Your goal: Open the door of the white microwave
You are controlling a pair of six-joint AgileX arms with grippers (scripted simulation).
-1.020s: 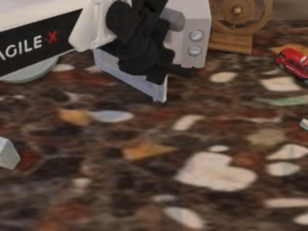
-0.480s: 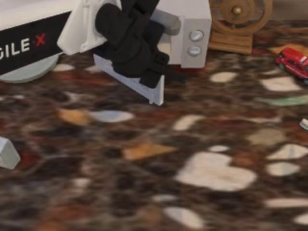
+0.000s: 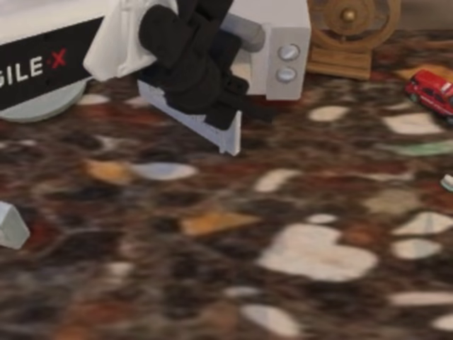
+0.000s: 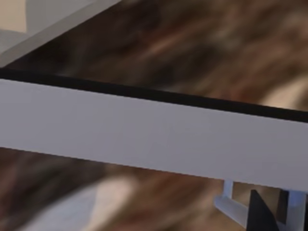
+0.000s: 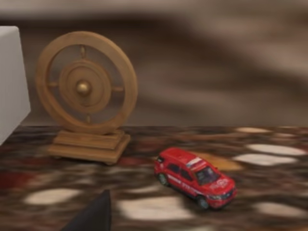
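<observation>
The white microwave (image 3: 283, 28) stands at the table's back, its two silver knobs (image 3: 288, 52) facing forward. Its door (image 3: 191, 117) is swung out to the left, standing at an angle in front of the oven's mouth. My left gripper (image 3: 230, 106) is black and sits over the door's free end, shut on the door's handle. In the left wrist view the door's edge (image 4: 154, 130) runs across as a broad pale band, with the handle (image 4: 236, 207) and one dark fingertip (image 4: 262, 214) below it. My right gripper (image 5: 96, 219) is outside the top view.
A wooden wheel ornament (image 3: 347, 28) stands right of the microwave. A red toy car (image 3: 430, 91) sits at the far right, also seen by the right wrist (image 5: 195, 177). A small white object (image 3: 10, 225) lies at the left edge. The left arm's white link (image 3: 49, 49) covers the back left.
Over the last second the left arm drew back leftward and the door's free end swung with it, opening a little wider. In the last half second almost nothing moved.
</observation>
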